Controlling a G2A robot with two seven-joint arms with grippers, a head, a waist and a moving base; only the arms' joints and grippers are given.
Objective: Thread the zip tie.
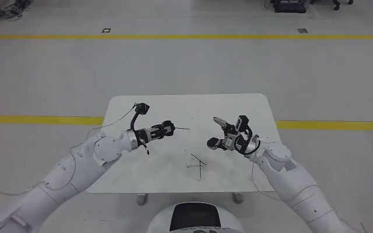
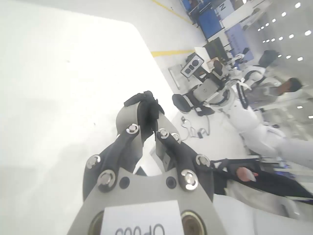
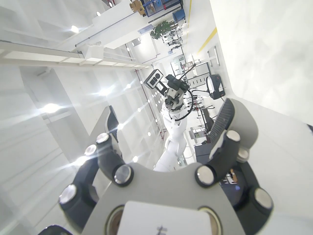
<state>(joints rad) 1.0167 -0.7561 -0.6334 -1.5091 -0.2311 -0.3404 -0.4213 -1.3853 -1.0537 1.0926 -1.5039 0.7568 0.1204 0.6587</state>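
The left end effector (image 1: pixel 171 127) is pinched shut on a thin black zip tie (image 1: pixel 182 128). The tie's free end pokes out level toward the right end effector (image 1: pixel 217 133). The right one is spread wide and holds nothing, and it faces the strap tip across a clear gap. Nearer the robot, what look like 3 loose ties (image 1: pixel 198 163) lie crossed on the white surface (image 1: pixel 175 108). I judge the task early: 1 tie is lifted, but no loop is formed and the tail has not yet entered its head.
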